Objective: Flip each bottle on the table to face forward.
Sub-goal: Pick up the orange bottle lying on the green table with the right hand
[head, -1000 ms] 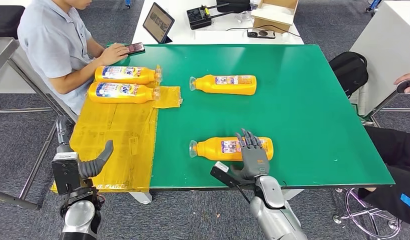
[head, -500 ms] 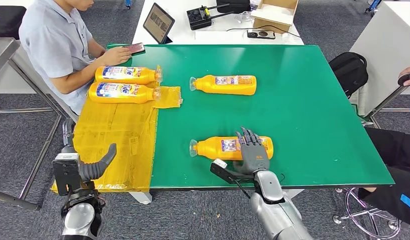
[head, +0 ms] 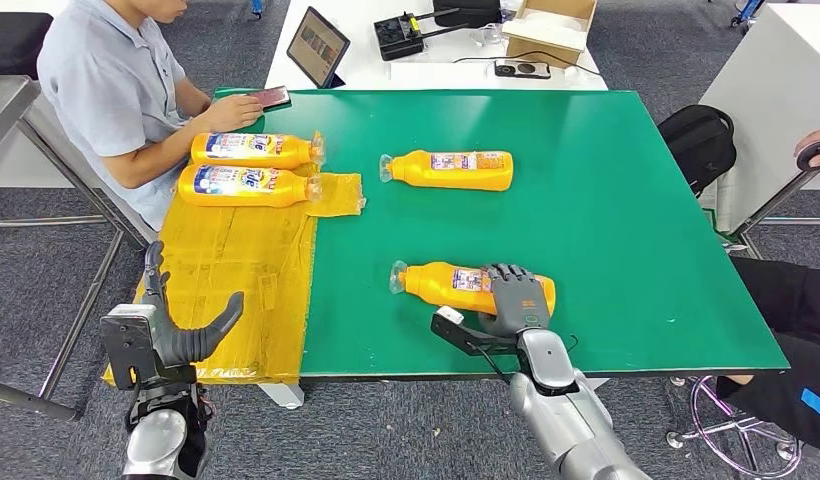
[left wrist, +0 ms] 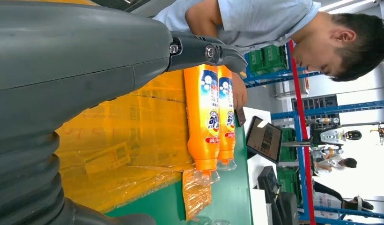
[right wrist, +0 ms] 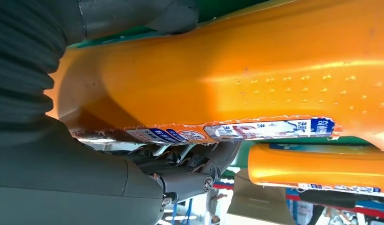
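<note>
Gripping the near orange plastic bottle (head: 456, 285) lying on the green table (head: 626, 220), the right hand (head: 516, 300) wraps its fingers around it; the left hand (head: 181, 335) hangs open, holding nothing.

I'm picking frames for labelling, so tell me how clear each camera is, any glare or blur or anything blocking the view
Head view: evenly lit and sharp, only soft shadows on the green table. Left wrist view: turned sideways, the left hand covers much of it, and the far background is blown out white. Right wrist view: very close to the held bottle, soft, with glare streaks on the plastic; the right hand crowds the frame.
</note>
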Motion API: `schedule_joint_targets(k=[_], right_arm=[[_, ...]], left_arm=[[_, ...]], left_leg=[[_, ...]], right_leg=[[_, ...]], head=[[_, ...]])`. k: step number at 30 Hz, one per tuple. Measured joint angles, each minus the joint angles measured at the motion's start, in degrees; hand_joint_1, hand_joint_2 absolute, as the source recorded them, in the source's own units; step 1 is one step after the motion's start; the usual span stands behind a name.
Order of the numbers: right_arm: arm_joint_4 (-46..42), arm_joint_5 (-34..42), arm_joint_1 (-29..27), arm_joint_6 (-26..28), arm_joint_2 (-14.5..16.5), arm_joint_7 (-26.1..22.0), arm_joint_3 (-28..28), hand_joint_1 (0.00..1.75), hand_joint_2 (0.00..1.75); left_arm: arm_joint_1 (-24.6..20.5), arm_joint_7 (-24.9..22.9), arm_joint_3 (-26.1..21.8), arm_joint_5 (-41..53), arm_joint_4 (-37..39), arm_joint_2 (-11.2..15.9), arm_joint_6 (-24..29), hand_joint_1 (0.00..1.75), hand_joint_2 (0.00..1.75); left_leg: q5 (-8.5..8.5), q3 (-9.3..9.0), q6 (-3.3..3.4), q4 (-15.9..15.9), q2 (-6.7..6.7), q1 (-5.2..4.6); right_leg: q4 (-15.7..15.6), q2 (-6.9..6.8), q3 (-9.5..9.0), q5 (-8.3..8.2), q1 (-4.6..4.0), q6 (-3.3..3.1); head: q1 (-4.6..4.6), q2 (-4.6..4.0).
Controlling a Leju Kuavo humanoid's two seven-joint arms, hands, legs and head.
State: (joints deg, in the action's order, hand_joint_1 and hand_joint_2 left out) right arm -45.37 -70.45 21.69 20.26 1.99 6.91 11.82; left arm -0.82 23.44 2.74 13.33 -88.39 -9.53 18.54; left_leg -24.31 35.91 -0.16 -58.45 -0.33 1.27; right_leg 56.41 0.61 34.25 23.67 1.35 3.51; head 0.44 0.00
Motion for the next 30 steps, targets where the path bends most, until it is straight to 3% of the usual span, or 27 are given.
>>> schedule_joint_targets(k=[6, 12, 14, 23, 30], right_arm=[[0.44, 8.59, 0.0, 1.4, -0.54, -9.41, -0.64, 1.75, 1.75], [-3.82, 27.4, -3.64, 5.88, 0.45, -28.06, -2.38, 1.75, 1.75], [-6.58, 32.06, -5.0, 7.46, 1.22, -31.65, -2.7, 1.75, 1.75], [-15.09, 40.28, -7.68, 15.19, 2.97, -39.2, -3.8, 1.69, 1.75], [-20.01, 47.6, -9.49, 13.18, 4.59, -43.98, -3.93, 1.69, 1.75]], left_arm=[[0.04, 0.4, 0.1, -0.35, 0.0, 0.01, -0.43, 0.0, 1.75], [0.26, 1.92, 2.53, -5.21, 0.55, -0.08, -5.11, 0.0, 1.75], [0.55, 1.67, 4.12, -7.12, 1.25, -0.27, -6.72, 0.0, 1.75], [2.2, 1.68, 9.52, -13.18, 4.2, -1.12, -9.55, 0.0, 1.75], [4.07, 4.44, 13.86, -13.58, 4.14, -1.25, -12.74, 0.0, 1.75]], left_leg=[[0.0, -0.05, 0.0, 0.0, 0.01, 0.0], [-0.01, -0.01, 0.0, 0.0, 0.01, 0.0], [-0.01, 0.01, -0.01, 0.0, 0.01, 0.0], [-0.02, 0.05, 0.01, 0.0, 0.02, -0.04], [-0.02, 0.05, 0.0, 0.0, 0.02, -0.02]], right_leg=[[0.0, 0.01, -0.04, 0.0, 0.0, 0.0], [0.01, 0.01, 0.01, 0.0, -0.01, 0.0], [0.01, 0.01, 0.03, 0.01, -0.01, 0.0], [0.0, 0.01, 0.05, 0.01, 0.02, 0.01], [0.0, 0.01, 0.06, 0.01, 0.01, 0.01]], head=[[0.0, 0.0], [-0.02, 0.0], [-0.01, 0.0], [-0.01, 0.0], [-0.01, 0.0]])
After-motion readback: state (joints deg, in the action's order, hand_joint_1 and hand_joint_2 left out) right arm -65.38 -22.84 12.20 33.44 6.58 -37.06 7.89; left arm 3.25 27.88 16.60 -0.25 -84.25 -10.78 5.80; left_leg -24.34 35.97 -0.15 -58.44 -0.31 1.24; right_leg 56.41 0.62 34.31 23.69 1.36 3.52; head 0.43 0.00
